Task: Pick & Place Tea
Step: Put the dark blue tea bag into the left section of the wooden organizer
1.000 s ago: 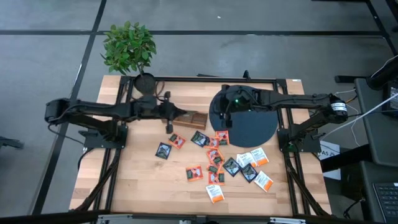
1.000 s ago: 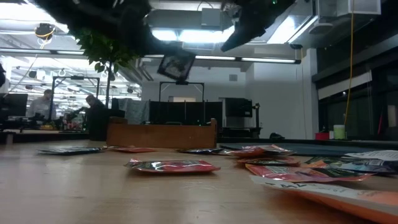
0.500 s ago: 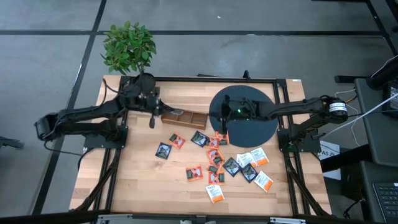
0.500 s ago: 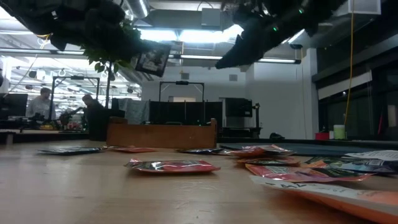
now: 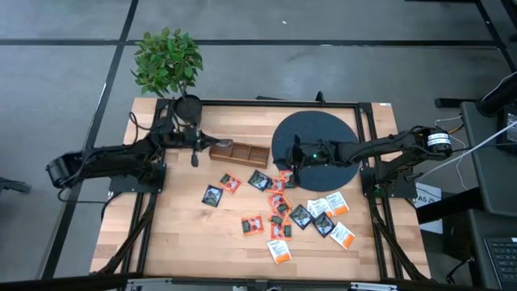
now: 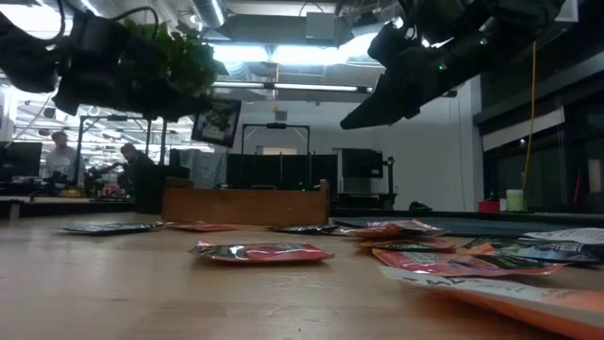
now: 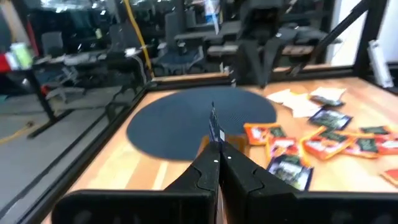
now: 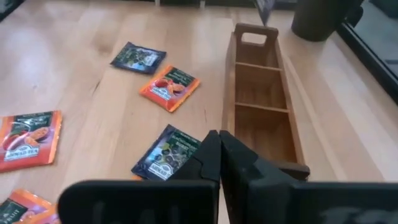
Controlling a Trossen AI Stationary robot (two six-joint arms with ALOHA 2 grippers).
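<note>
Foil-and-paper tea packets, shown mid-transfer over a pale wooden table (image 5: 178, 234). At far left a leafy plant (image 5: 166, 61) stands in a dark pot at the table's back corner. Beside it the left tool (image 5: 194, 155) hangs above the table, its jaws pressed shut on one dark sachet (image 6: 219, 121), pinched by an edge so that the flat square hangs free, just off the handled end of the tray (image 5: 240, 153). The tray is a long box of brown wood, split by thin partitions into open compartments that appear empty. In front of it, the loose sachets (image 5: 279, 212) lie scattered flat on the table, some overlapping: glossy, thin, square, in dark green, red-orange and white with orange. Judged by look, each is very light, limp rather than stiff, and slick-faced; a grip on a lifted or overhanging edge suits better than one on the flat face, and overlapping neighbours may drag along. The matt black disc (image 5: 323, 137) lies at the right rear. Over its near rim the right tool (image 5: 288, 174) hovers with jaws closed, apparently holding nothing.
</note>
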